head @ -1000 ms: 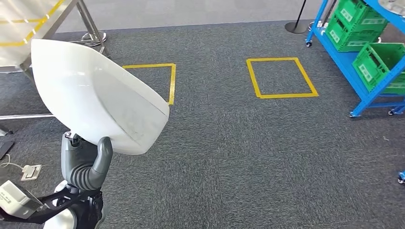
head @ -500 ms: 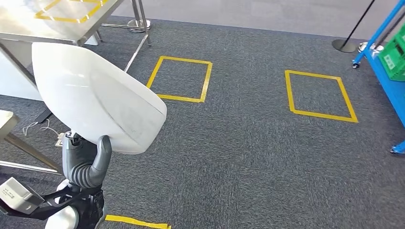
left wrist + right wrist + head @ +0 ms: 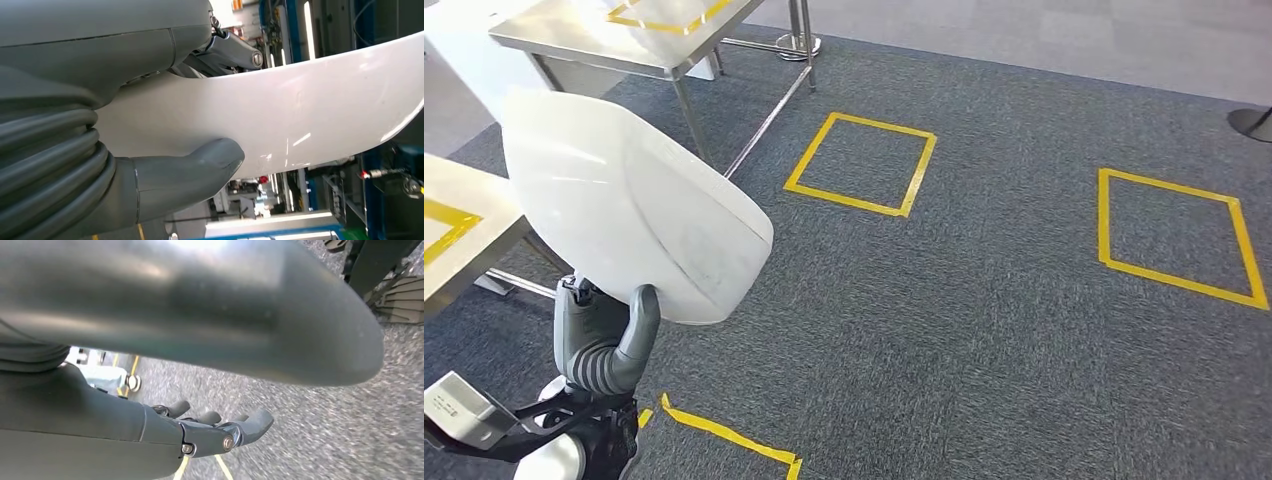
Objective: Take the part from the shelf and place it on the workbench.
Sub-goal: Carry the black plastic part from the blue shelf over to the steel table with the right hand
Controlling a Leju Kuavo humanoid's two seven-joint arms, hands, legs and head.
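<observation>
Left hand (image 3: 604, 345) raised at lower left of head view, gripping large white curved part (image 3: 634, 215) by its lower edge; thumb (image 3: 200, 165) pressed flat against glossy outer face, darker fingers (image 3: 235, 50) hooked over the rim on the other side. Part held aloft, tilted, smooth and shell-like, faint scuffs near the grip. Right hand (image 3: 220, 432) hanging low over the carpet, holding nothing, fingers stretched out and slightly apart, thumb a blurred grey mass close to the lens. Steel desk (image 3: 584, 40) with yellow tape outline on top at upper left, well apart from the part; corner of a second, paler desk (image 3: 469, 235) just behind the part at left edge. Grey carpet (image 3: 984, 330) marked with two yellow tape squares (image 3: 861, 164) ahead and a tape strip (image 3: 724, 438) near the left arm.
</observation>
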